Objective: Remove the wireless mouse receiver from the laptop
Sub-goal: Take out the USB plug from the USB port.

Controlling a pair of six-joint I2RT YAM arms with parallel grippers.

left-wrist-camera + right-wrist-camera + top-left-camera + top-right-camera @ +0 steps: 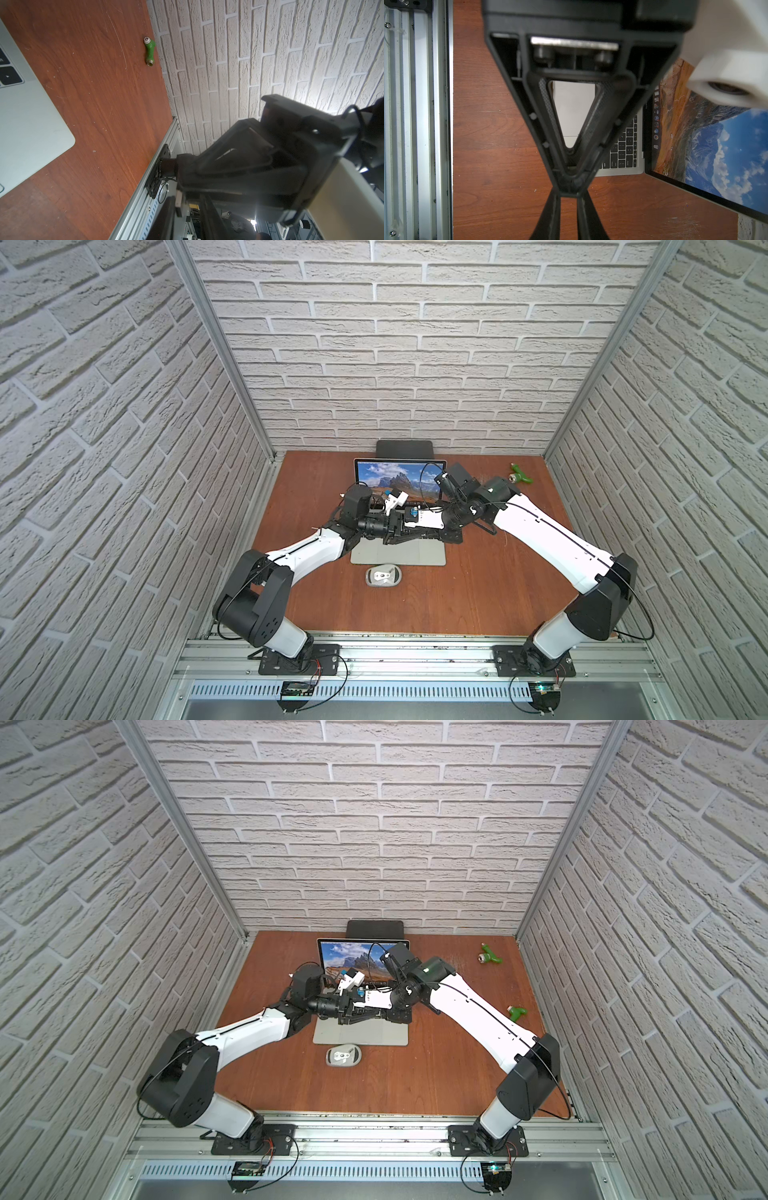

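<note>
While the right gripper [571, 184] sits pinched closed, with the left gripper [569, 199] hard to tell, I count one laptop [398, 556], one mouse [383, 575] and two green fittings [490, 957] [516, 1012].

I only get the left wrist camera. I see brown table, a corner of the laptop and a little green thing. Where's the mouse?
Observer: The mouse lies on the table, just in front of the laptop, not touching it.
Operator: Is the laptop turned on?
Observer: Yes. It is open and lit, showing mountains under a blue sky.
Operator: Is anything hiding behind it?
Observer: A flat dark pad sits behind it, by the back wall.
</note>
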